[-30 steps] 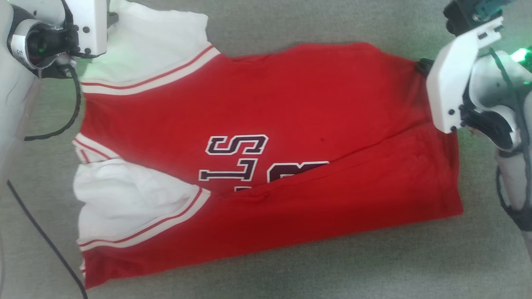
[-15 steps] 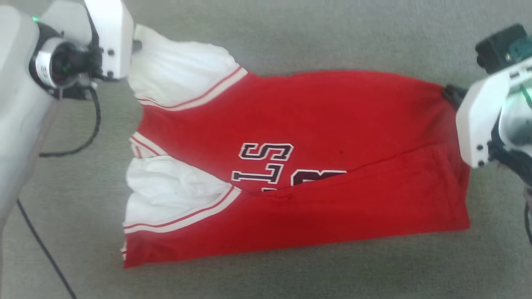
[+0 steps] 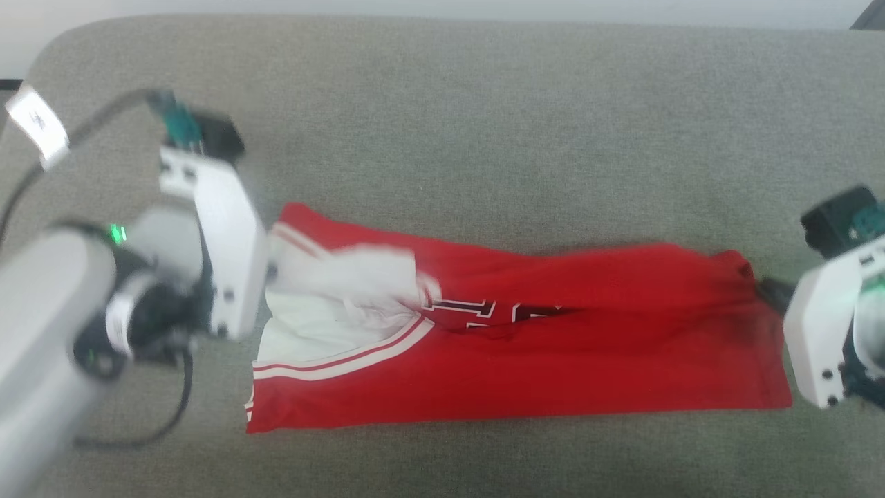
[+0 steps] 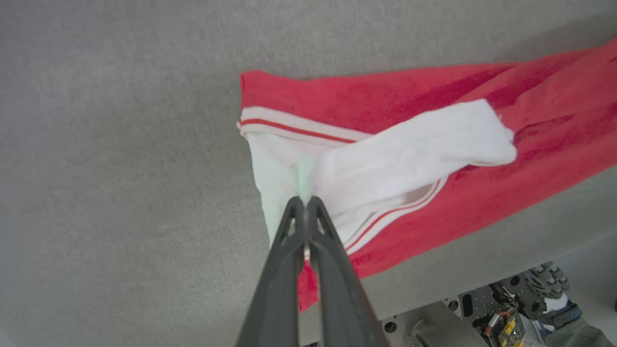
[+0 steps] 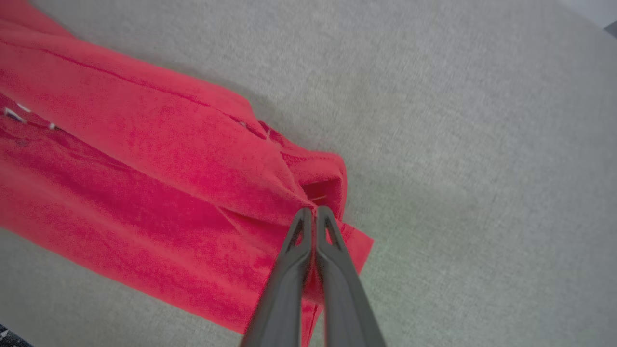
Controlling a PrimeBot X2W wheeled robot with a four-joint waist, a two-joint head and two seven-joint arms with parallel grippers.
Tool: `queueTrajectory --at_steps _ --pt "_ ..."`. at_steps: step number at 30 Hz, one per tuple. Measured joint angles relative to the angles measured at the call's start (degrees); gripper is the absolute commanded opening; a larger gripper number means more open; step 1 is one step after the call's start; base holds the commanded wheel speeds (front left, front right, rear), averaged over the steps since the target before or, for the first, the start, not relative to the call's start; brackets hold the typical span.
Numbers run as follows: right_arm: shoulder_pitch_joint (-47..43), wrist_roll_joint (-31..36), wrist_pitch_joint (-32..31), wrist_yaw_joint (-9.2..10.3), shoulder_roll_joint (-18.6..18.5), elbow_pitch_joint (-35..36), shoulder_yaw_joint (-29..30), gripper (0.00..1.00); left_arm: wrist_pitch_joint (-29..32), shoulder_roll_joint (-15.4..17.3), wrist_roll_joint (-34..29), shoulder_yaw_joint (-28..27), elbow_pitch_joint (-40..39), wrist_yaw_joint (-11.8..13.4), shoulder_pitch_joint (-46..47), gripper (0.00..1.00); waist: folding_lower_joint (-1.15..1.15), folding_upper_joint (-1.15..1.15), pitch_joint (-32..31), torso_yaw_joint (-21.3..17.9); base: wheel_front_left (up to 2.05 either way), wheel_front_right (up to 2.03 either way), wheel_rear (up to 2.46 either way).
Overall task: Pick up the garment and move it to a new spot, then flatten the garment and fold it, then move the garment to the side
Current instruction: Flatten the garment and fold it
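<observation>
On grey upholstery (image 3: pixel 484 138), left gripper (image 4: pixel 305 200) and right gripper (image 5: pixel 315 209) clamp the garment (image 3: pixel 553 366), probably taut.

A grey fabric-covered surface (image 3: pixel 525 124) with a rounded corner, evenly lit.

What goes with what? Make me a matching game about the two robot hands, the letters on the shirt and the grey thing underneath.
Things:
1. left hand
2. right hand
3. block letters
4. grey surface

States:
A. lies under the garment
B. shut on the garment's red end
C. shut on the white sleeve
D. half hidden by a fold

Pairs: 1-C, 2-B, 3-D, 4-A
</observation>
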State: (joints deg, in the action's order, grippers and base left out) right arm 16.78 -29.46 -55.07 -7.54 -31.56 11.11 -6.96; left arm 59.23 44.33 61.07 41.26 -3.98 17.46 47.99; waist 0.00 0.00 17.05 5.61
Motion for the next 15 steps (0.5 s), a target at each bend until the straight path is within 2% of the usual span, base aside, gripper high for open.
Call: queueTrajectory --at_steps 4,7,10,11,12,13,14,15 --pt "-3.79 0.0 0.05 0.0 0.22 -0.52 1.23 0.0 -0.38 2.05 0.58 0.38 -4.3 2.52 -5.59 0.0 0.0 0.0 -0.4 0.1 0.0 0.0 0.0" --pt "-4.87 0.04 0.65 0.0 1.14 -2.14 1.03 0.0 -1.92 2.25 0.65 0.87 -3.99 2.54 -8.26 0.0 0.0 0.0 -0.41 0.06 0.0 0.0 0.0" --pt "-4.83 0.2 1.11 0.0 2.03 -4.31 0.13 0.0 -3.97 1.13 0.93 1.16 -1.53 1.83 -9.85 0.0 0.0 0.0 -0.56 -0.07 0.0 0.0 0.0" --pt "-4.7 0.22 1.2 0.0 2.71 -5.59 -0.73 0.0 -5.47 0.4 0.91 1.49 0.75 0.77 -10.51 0.17 0.0 0.0 -0.78 -0.24 0.0 0.0 0.0" --pt "-4.52 0.36 1.51 0.0 2.9 -6.13 -1.07 0.28 -6.22 0.14 0.81 1.59 1.81 0.23 -10.7 0.38 0.0 0.0 -0.91 -0.36 0.0 0.0 0.0" --pt "-4.16 0.41 1.78 0.0 3.13 -6.54 -1.31 0.47 -7.16 -0.16 0.8 1.48 2.87 -0.21 -10.99 0.48 0.0 0.0 -1.08 -0.48 0.0 0.0 0.0" --pt "-3.72 0.43 2.19 0.0 3.24 -6.99 -1.66 0.82 -8.05 -0.64 0.8 1.37 3.75 -0.46 -11.38 0.87 0.0 0.0 -1.29 -0.58 0.0 0.0 0.0" --pt "-3.43 0.4 2.32 0.0 3.44 -7.28 -1.77 1.0 -8.94 -1.05 0.8 1.41 4.45 -1.08 -11.65 1.0 0.0 0.0 -1.56 -0.65 0.0 0.0 0.0"
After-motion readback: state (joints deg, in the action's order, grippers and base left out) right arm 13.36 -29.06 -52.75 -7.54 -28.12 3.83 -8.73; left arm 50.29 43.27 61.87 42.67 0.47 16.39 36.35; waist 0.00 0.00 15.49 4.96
